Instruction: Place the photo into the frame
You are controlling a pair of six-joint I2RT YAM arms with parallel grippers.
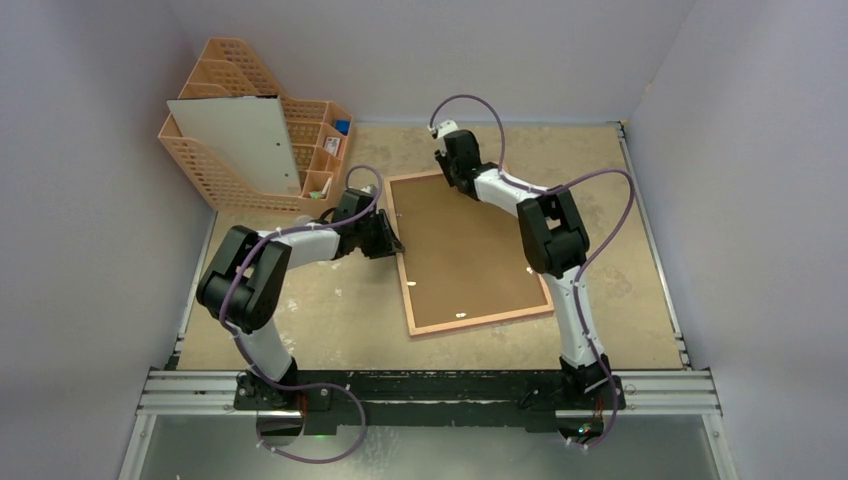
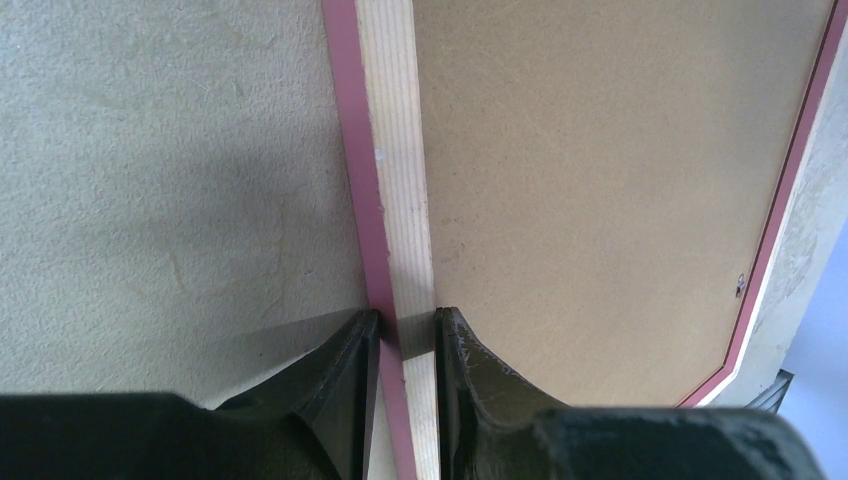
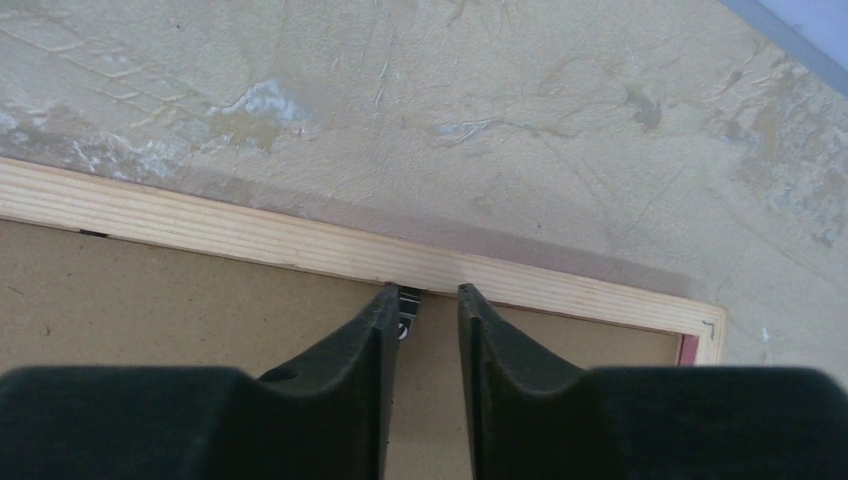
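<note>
The frame (image 1: 480, 320) lies back-up on the table, with the brown backing board (image 1: 465, 250) set inside it. The photo is hidden; no sea print shows. My left gripper (image 1: 398, 245) is at the frame's left rail. In the left wrist view its jaws (image 2: 408, 318) are shut across that pale wood and pink rail (image 2: 395, 150). My right gripper (image 1: 447, 172) is at the far rail. In the right wrist view (image 3: 430, 292) it is narrowly open over the board's edge (image 3: 150, 300), with a small metal tab (image 3: 408, 308) beside its left finger and the far rail (image 3: 200, 225) just beyond.
An orange mesh file rack (image 1: 225, 75) stands at the back left with a white sheet (image 1: 240, 145) leaning on it. Walls close the table on three sides. A metal rail (image 1: 430, 392) runs along the near edge by the arm bases.
</note>
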